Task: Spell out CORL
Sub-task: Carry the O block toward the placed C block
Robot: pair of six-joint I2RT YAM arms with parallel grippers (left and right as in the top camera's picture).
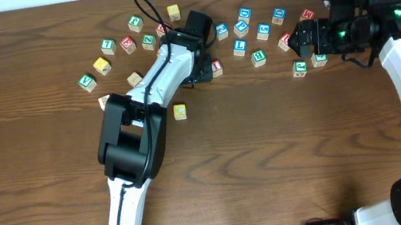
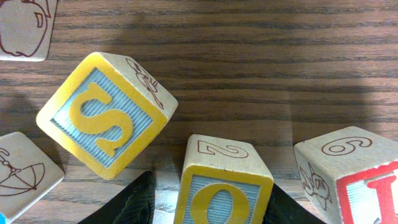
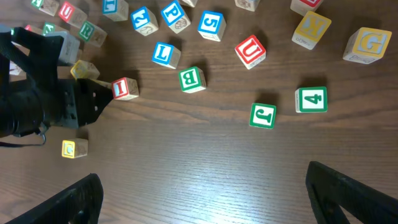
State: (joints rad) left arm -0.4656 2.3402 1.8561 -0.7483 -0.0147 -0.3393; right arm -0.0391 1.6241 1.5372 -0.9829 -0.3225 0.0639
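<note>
A yellow-framed O cube point(image 2: 224, 186) stands on the table between the fingers of my left gripper point(image 2: 211, 200). The right finger touches its side, while a strip of table shows between the left finger point(image 2: 134, 202) and the cube, so the jaws are open around it. In the overhead view this gripper point(image 1: 200, 70) hides the O. A yellow C cube point(image 1: 179, 112) lies alone nearer the front. The blue L cube point(image 3: 163, 53) and the green B cube point(image 1: 135, 23) lie among the loose cubes. My right gripper point(image 3: 199, 193) hangs wide open over bare wood.
A yellow S cube point(image 2: 106, 115) sits tilted just left of the O, and a red-lettered cube point(image 2: 367, 180) stands close on its right. Several other cubes are scattered along the back of the table point(image 1: 272, 158), including green J point(image 3: 262, 116) and 4 point(image 3: 311, 99).
</note>
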